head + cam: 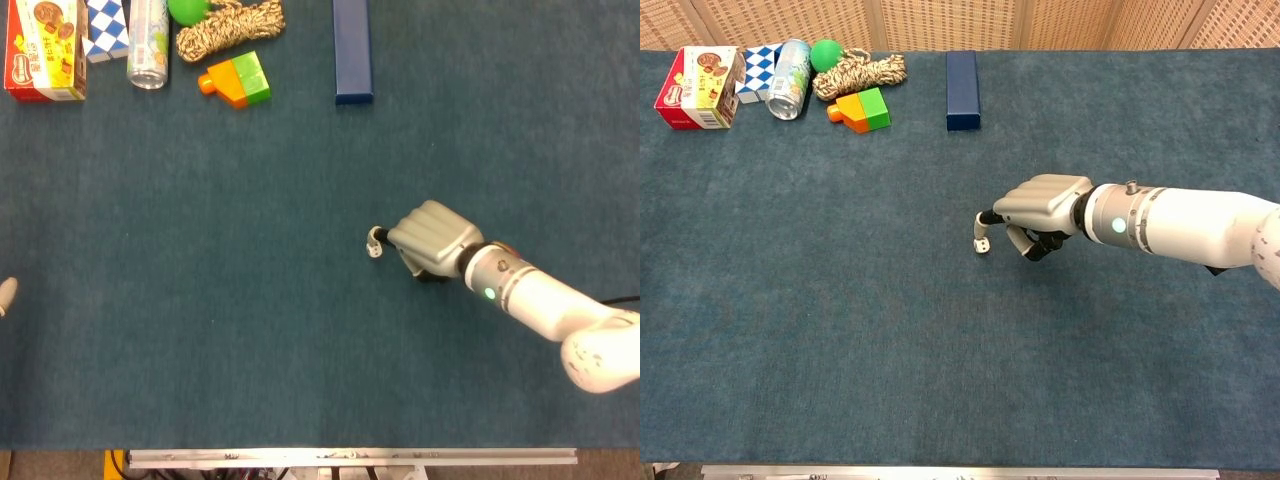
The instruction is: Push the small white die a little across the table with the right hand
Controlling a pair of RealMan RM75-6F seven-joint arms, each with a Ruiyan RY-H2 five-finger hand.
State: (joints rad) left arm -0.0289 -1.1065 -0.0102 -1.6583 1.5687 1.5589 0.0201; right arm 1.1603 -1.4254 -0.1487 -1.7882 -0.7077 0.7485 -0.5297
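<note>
One small white die (pixel 374 250) lies near the middle of the blue table (pixel 200 330) in the head view, touching an extended fingertip (pixel 376 236) of the right hand (pixel 432 238), whose other fingers curl under the palm with nothing gripped; a sliver at the left edge may be the left hand (pixel 5 293), pose unreadable. In the chest view, the die (pixel 982 244) sits right at that fingertip (pixel 983 218), right hand (pixel 1043 202) knuckles up, with a blue box (pixel 962 90) well apart at the far edge.

The right hand (pixel 432 238) rests low over the blue desk (pixel 220 300), fingers curled under, one fingertip (pixel 376 236) touching the small white die (pixel 374 250). Along the far edge lie a blue box (pixel 351 50), an orange-and-green block (pixel 236 80) and a coiled rope (pixel 228 27).
</note>
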